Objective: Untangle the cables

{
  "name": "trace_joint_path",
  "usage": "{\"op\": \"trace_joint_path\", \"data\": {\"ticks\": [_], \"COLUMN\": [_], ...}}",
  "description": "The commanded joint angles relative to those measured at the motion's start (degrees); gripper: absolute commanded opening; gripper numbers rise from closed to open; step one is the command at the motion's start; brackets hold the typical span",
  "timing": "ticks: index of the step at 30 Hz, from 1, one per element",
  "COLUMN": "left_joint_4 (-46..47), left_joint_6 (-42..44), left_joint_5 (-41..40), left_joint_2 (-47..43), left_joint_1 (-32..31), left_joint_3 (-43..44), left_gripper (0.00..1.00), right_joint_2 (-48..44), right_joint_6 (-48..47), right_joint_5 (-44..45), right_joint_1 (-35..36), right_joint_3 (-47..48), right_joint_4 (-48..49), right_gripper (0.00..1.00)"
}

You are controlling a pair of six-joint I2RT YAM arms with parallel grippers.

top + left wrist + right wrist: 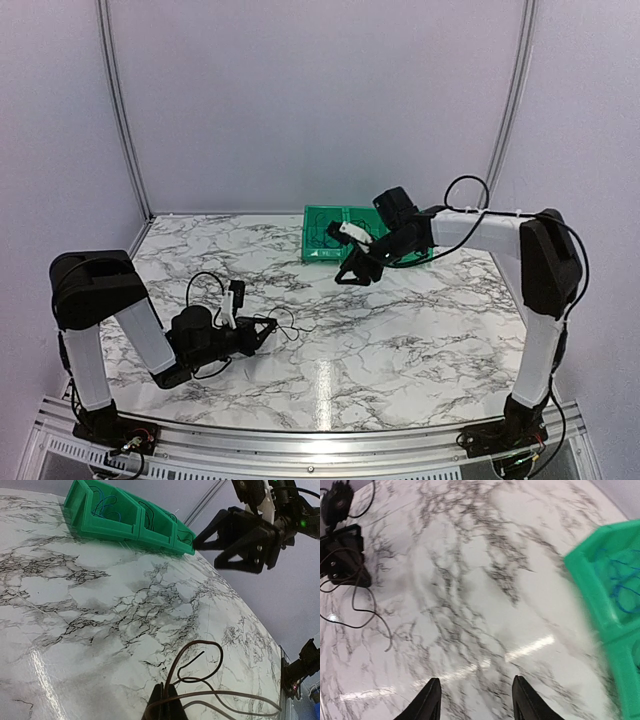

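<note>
A marble table (400, 330) seen from above, with two black-and-white robot arms. Lower left of centre in the overhead view, the left gripper (266, 328) lies low on the table, clenched on a thin dark cable (288, 326). The left wrist view shows this at the bottom centre of the frame: the closed tips (163, 702) pinch the cable (200, 666), which curls away in one open loop with a free end poking up inside it, and two strands trail off to the lower right.

The cable looks very light and limp, probably smooth-coated. It would likely slide or flop rather than hold a shape, so a pinch close to a crossing or a free end seems the best hold, with slow pulls.

Near the upper centre, the right gripper (352, 272) hovers above the table beside a green bin (322, 240). Its fingers are spread and hold nothing. In the right wrist view, the bin (600, 565) at the right edge holds fine blue wires (620, 582) in loose scribbled coils.
</note>
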Motion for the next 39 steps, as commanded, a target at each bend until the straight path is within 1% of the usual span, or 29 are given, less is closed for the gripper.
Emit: {"op": "trace_joint_path", "data": {"ticks": [1, 5, 8, 16, 22, 26, 29, 33, 39], "left_joint_4": [-0.1, -0.1, -0.1, -0.1, 0.0, 0.0, 0.0, 0.0, 0.0], "left_joint_6": [-0.1, -0.1, -0.2, -0.2, -0.1, 0.1, 0.1, 0.4, 0.2], "left_joint_5": [0.8, 1.3, 1.5, 2.1, 2.1, 2.1, 2.2, 2.0, 2.1], "left_joint_2": [-2.8, -3.6, -4.2, -3.5, -3.4, -3.3, -3.4, -3.7, -3.8], "left_joint_1": [-0.2, -0.2, -0.2, -0.2, -0.2, -0.2, -0.2, -0.3, -0.2], "left_joint_3": [-0.9, -1.0, -1.1, -0.5, -0.4, -0.4, -0.5, -0.9, -0.6], "left_gripper": [0.0, 0.0, 0.0, 0.0, 0.0, 0.0, 0.0, 0.0, 0.0], "right_joint_2": [4.3, 7.3, 8.3, 9.5, 10.0, 9.5, 7.5, 4.0, 6.0], "right_joint_6": [-3.5, -5.5, -5.4, -4.3, -7.0, -6.5, -6.2, -6.5, -7.6], "right_joint_5": [-5.7, -3.7, -3.6, -7.4, -12.0, -9.5, -9.7, -8.7, -7.9], "right_joint_1": [5.3, 10.0, 11.6, 11.8, 11.9, 11.5, 10.5, 11.2, 13.9], "right_joint_3": [1.6, 2.7, 3.1, 3.4, 4.3, 5.0, 5.0, 2.5, 1.7], "right_joint_4": [-3.0, -4.8, -5.1, -5.7, -8.9, -9.1, -8.7, -7.1, -8.3], "right_gripper": [0.52, 0.57, 0.58, 0.56, 0.55, 0.54, 0.54, 0.56, 0.58]}}
